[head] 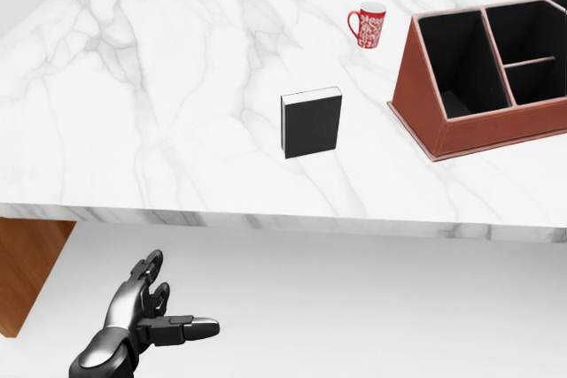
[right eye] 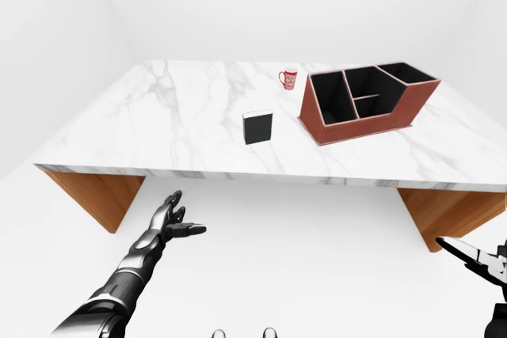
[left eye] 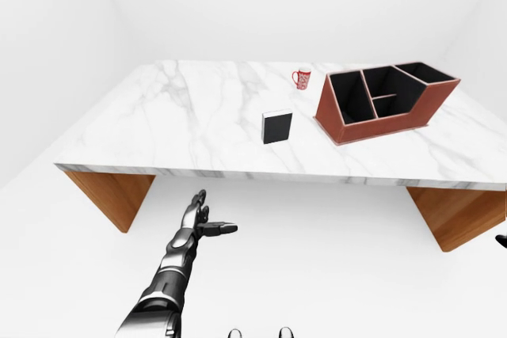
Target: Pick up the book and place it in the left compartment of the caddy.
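A small black book (head: 312,123) with a white edge stands upright on the white marble table (head: 133,112), near the middle. The red-brown caddy (head: 461,126) with black compartments stands to its right; its left compartment (head: 452,59) is empty. My left hand (head: 159,312) is open, fingers spread, low below the table's near edge and well left of the book. My right hand (right eye: 475,257) shows at the right-eye view's bottom right, fingers open, far from the table.
A red-and-white mug (head: 368,26) stands above the book, left of the caddy. The table rests on wooden legs (left eye: 115,195) at both ends. White floor lies between me and the table edge.
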Robot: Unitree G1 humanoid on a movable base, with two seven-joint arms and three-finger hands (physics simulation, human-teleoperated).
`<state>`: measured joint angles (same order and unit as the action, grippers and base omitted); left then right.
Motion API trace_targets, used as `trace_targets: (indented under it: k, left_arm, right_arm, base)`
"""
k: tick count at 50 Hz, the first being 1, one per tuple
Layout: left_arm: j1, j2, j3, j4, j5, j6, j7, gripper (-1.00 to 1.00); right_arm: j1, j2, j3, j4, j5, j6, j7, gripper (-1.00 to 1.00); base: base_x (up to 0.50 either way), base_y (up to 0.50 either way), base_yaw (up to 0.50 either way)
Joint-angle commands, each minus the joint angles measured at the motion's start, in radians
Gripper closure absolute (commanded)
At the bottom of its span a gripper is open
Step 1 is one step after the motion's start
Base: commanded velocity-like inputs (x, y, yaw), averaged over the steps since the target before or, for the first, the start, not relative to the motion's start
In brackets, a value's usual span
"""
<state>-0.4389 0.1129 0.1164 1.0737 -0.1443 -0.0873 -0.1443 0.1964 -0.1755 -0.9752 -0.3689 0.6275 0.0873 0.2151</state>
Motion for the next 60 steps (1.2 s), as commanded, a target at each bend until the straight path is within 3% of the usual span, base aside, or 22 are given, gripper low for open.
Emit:
trace_targets:
  k: [1, 31, 52, 60]
  left_arm:
    - [-0.007, 0.001, 0.0, 0.011, 0.001, 0.0, 0.001, -1.0]
    - [0.1, -0.017, -0.021, -0.235, 0.033, 0.0, 0.04, -1.0]
    - [0.05, -0.01, -0.011, -0.129, 0.026, 0.0, 0.029, -1.0]
    - [0.073, -0.014, -0.018, -0.181, 0.032, 0.0, 0.038, -1.0]
  right_arm:
    - [-0.003, -0.001, 0.002, 0.004, -0.002, 0.0, 0.003, -1.0]
    - [-0.001, 0.0, -0.002, 0.003, 0.003, 0.0, 0.012, -1.0]
    - [0.002, 0.001, 0.007, 0.008, 0.002, 0.0, 0.013, -1.0]
    - [0.005, 0.002, 0.0, -0.005, 0.007, 0.0, 0.011, -1.0]
  base:
    - [0.0, 0.0, 0.24]
    - [0.0, 0.0, 0.24]
    - [0.0, 0.0, 0.24]
    - [0.0, 0.0, 0.24]
